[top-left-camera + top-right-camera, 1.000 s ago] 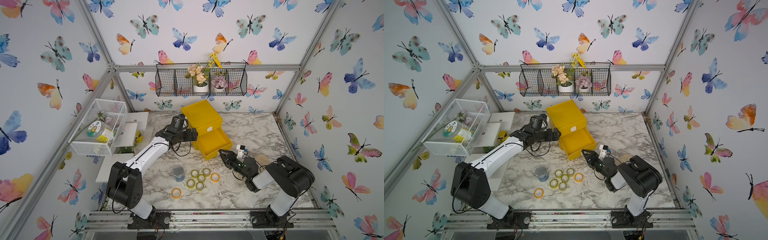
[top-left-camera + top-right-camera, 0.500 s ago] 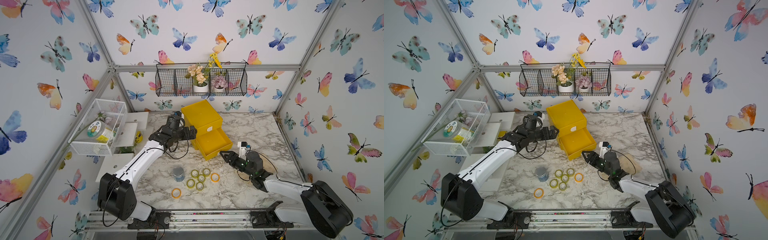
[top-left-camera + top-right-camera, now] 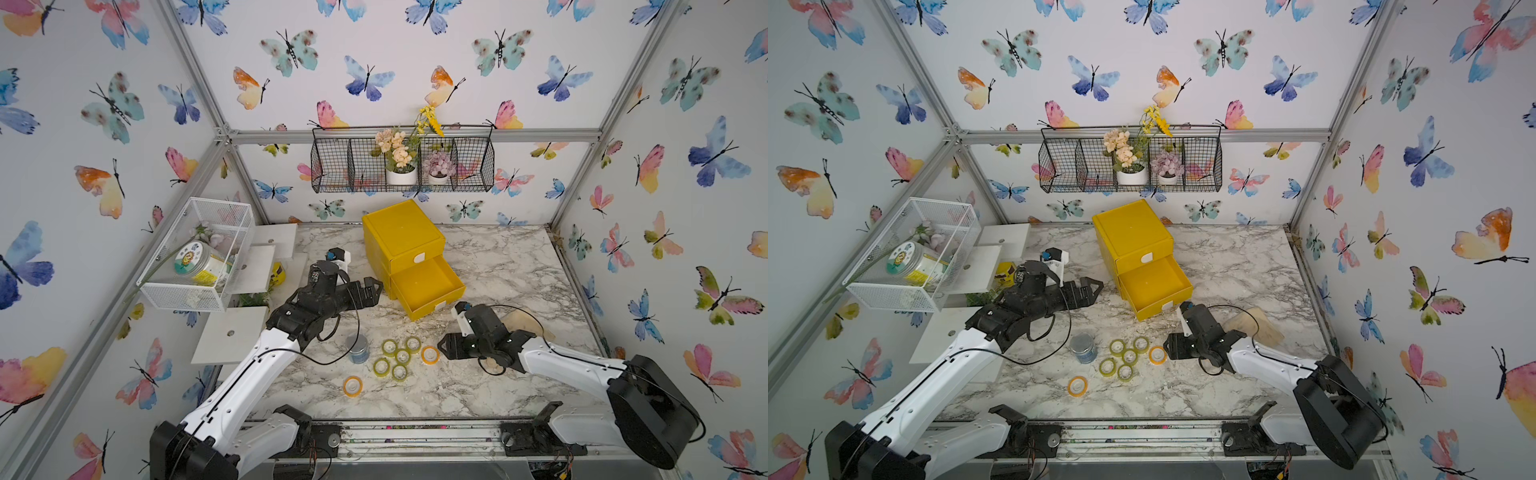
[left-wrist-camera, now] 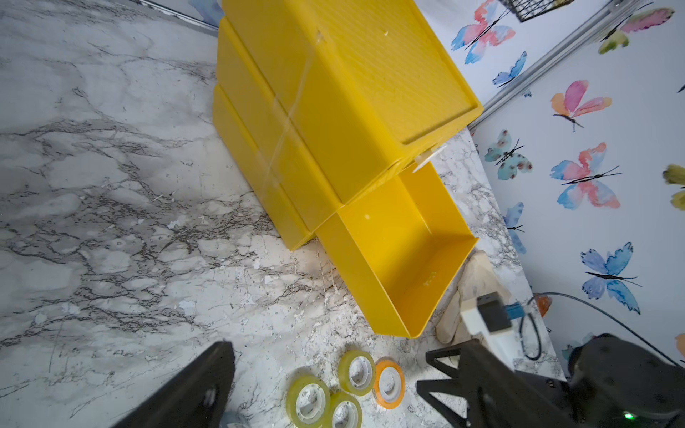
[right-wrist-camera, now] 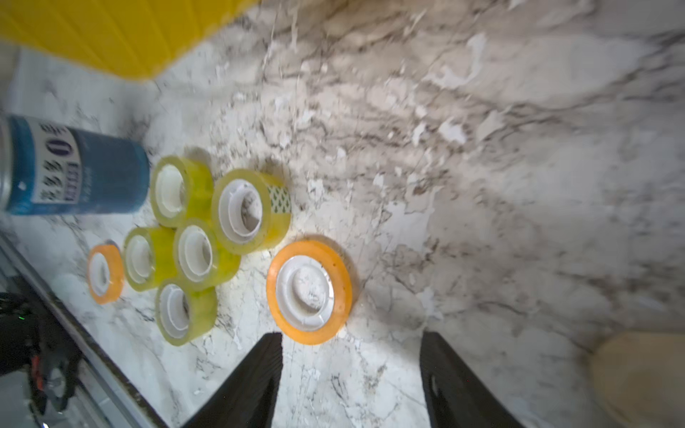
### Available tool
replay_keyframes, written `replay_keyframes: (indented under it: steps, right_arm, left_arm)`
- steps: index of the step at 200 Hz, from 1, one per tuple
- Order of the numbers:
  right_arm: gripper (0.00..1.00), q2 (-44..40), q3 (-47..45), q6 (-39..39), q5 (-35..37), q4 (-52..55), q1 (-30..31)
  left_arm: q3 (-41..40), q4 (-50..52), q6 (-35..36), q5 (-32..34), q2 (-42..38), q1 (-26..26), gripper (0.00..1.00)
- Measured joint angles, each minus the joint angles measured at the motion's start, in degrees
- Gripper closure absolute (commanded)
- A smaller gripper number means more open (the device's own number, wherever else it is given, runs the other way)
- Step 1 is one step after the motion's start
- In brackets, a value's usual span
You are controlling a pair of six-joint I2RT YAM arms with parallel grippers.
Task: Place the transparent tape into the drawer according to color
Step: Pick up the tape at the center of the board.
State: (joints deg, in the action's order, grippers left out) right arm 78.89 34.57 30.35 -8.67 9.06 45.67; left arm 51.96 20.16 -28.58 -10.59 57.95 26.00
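A: Quick status pls. Where is the yellow cabinet (image 3: 401,237)?
B: It stands on the marble worktop (image 3: 498,266). Its top drawer (image 3: 405,261) is shut. The open drawer (image 3: 424,282) under it is pulled out twds the arms; middle or lowest one, I cannot tell.
A: OK. And the tape?
B: All rolls lie flat on the worktop in front of the cabinet, i.e. outside it. Five yellow-green rolls (image 3: 402,356) make a tight cluster, touching each other. One orange roll (image 3: 430,354) lies just beside this cluster, in front of the open drawer. The second orange roll (image 3: 352,386) lies alone, farther from the cabinet than the cluster. A blue jar (image 3: 358,348) stands upright just beside the cluster.
A: Tools?
B: The left tool (image 3: 377,292) has jaws spread wide w/ nothing between. It hovers near the cabinet's side wall, beside the open drawer, not touching it. The right tool (image 3: 441,348) has jaws partly spread, also w/ nothing between. It is low over the worktop, in front of the open drawer, tips just beside the orange roll. Touching or not, I cannot tell.
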Motion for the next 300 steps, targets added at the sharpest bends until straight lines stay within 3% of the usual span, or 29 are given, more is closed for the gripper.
replay_keyframes:
  steps: [43,127,221,300]
  right_arm:
    - [0.33,4.48,3.41,-3.04,4.96,3.17,5.46]
    - [0.28,11.82,10.36,-6.4,11.19,5.31,9.55]
    - [0.33,15.41,13.2,-7.1,16.0,7.58,11.54]
    - [0.44,16.33,14.08,-7.28,17.14,8.2,12.24]
  left_arm:
    - [-1.46,0.96,-0.83,-0.07,-5.97,0.35,0.0]
    - [-3.56,2.49,-0.87,-0.04,-6.47,0.37,0.0]
    - [-4.98,2.91,-0.85,-0.02,-6.47,0.37,0.0]
    - [-4.98,2.93,-0.83,0.02,-6.47,0.37,0.0]
